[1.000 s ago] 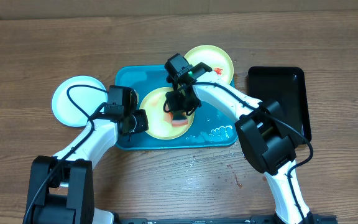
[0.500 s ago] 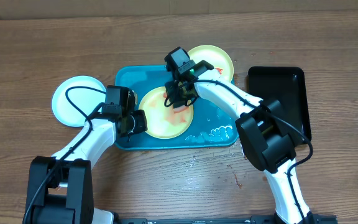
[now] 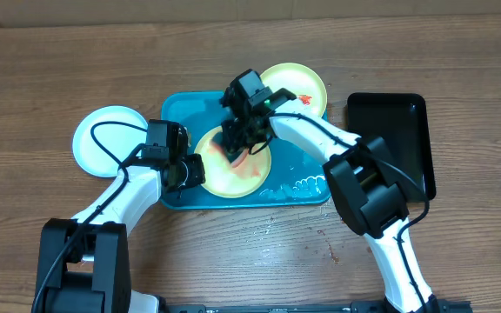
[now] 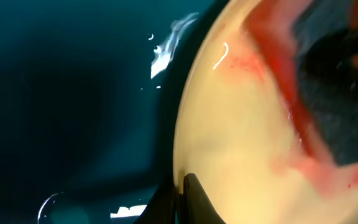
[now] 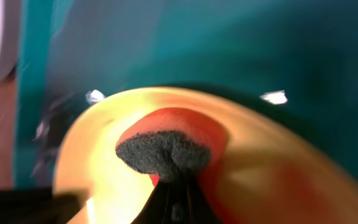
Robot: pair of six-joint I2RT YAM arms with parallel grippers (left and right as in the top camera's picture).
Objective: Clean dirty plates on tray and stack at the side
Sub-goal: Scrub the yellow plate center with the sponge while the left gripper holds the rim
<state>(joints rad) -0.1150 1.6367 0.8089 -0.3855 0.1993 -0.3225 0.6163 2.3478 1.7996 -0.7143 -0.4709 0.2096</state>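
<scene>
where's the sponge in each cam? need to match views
Overhead: sponge mid-frame, on the cream plate.
Left wrist: upper right, dark pad.
Right wrist: centre, dark pad towards the camera.
Shared landmark: the red-smeared cream plate on the turquoise tray.

The brown wooden table [image 3: 42,69] was viewed whole from straight above, from far off. The left wrist view was taken very close over the large rectangular turquoise-blue plastic tray [image 4: 73,93] and the round cream plastic plate [image 4: 241,143]. The right wrist view, blurred, was aimed closely past a dark-faced orange sponge [image 5: 163,152]. Tray and plate were shared by all three.
</scene>
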